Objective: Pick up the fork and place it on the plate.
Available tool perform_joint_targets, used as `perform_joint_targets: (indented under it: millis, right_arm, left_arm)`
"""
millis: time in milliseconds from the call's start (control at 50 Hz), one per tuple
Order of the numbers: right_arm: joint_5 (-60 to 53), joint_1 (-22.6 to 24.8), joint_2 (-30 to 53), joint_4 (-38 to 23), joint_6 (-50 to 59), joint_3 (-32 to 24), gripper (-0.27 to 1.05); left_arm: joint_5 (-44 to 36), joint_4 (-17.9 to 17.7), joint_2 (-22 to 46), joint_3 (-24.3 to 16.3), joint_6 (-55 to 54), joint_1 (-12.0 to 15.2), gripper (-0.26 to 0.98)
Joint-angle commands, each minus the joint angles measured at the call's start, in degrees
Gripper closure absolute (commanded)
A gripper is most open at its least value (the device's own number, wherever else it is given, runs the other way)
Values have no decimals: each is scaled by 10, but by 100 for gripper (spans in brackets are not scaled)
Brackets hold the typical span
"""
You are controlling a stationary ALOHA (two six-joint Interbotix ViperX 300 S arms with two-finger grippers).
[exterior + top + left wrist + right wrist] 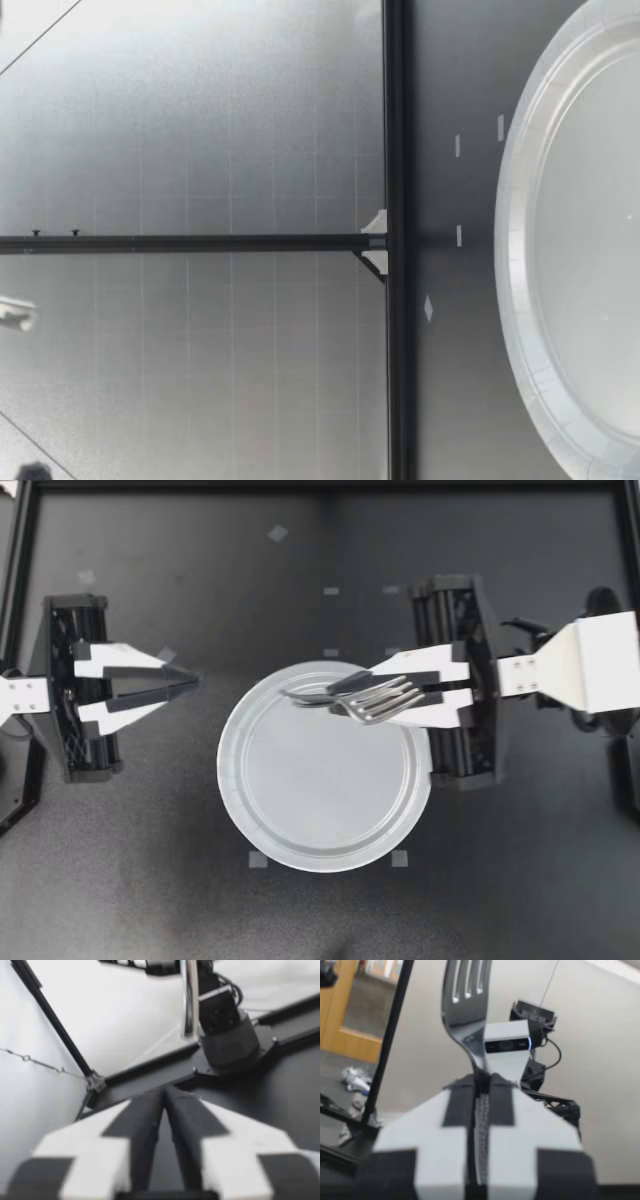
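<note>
My right hand (352, 692) is gripping the shiny metal fork (385, 702) above the near-arm rim of the round pale paper plate (320, 790), so letting go here is risking it bouncing off onto the dark surface (520, 880).

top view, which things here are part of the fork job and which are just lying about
In the job: fork, clamped in my right gripper; plate below it.
Lying about: my left gripper, partly open on nothing; tape marks on the table.
</note>
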Motion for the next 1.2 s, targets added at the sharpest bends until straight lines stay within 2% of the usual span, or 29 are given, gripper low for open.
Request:
perform_joint_targets:
  millis: [0,120,400,500,560,820,920,1180]
  right_arm:
    - [-25,-4,10,16,-14,-11,75]
    - [-33,-4,24,31,-35,-16,75]
    - [-27,-9,47,76,-91,-19,75]
    - [-27,-11,58,113,-119,-23,75]
    - [-29,-11,67,127,-134,-27,75]
    - [-35,-11,86,136,-137,-39,75]
    - [-38,-10,88,135,-137,-39,75]
    - [-42,-11,95,136,-140,-41,75]
  left_arm:
    - [-16,1,11,-21,-2,1,20]
    - [-17,1,36,-30,-4,2,3]
    - [-10,-11,71,-52,62,1,5]
    - [0,-33,79,-52,98,2,5]
    - [-3,-57,87,-51,126,2,5]
    - [-60,-161,124,-47,233,1,5]
    - [-85,-187,134,-51,268,2,5]
    - [-108,-199,150,-55,277,1,5]
